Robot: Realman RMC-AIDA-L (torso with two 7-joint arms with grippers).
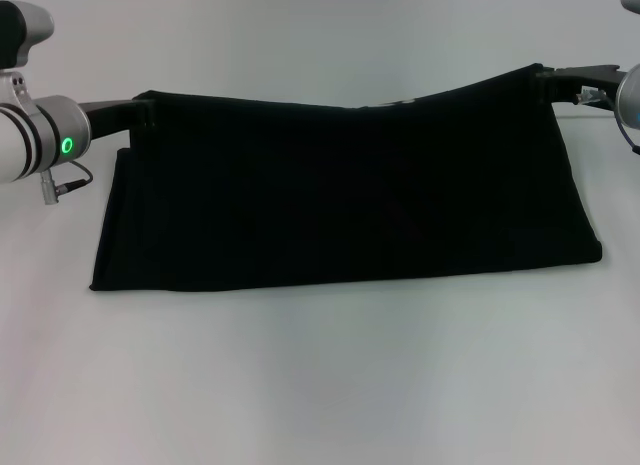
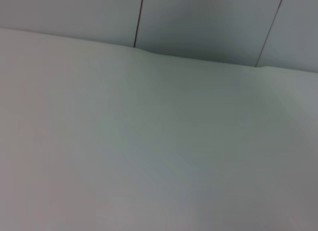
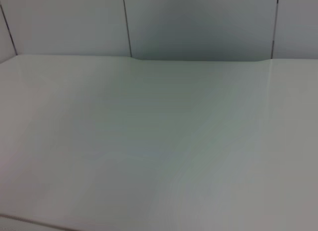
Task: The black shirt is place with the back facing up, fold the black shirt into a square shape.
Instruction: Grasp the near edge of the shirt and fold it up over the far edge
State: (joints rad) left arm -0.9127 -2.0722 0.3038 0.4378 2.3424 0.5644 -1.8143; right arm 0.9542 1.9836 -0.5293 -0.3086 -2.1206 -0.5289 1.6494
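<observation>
Shirt [image 1: 340, 195]: soft black fabric, wide band, top edge sagging between left gripper [image 1: 146, 110] and right gripper [image 1: 545, 80], both clamped on corners; white table [image 1: 320, 385].

The head camera looks forward and down from above onto the smooth white tabletop [image 1: 320, 385], taking in the whole large black soft fabric shirt [image 1: 340, 195] from a middling distance, with both arms entering at the picture's edges. The left wrist camera faces outward, low across the bare tabletop [image 2: 149, 156] toward a pale grey panelled wall [image 2: 208, 22] with dark seams. The right wrist camera looks likewise over the tabletop [image 3: 149, 151] to the same kind of wall [image 3: 198, 22]. All three views share only the tabletop; both wrist views share the wall.
</observation>
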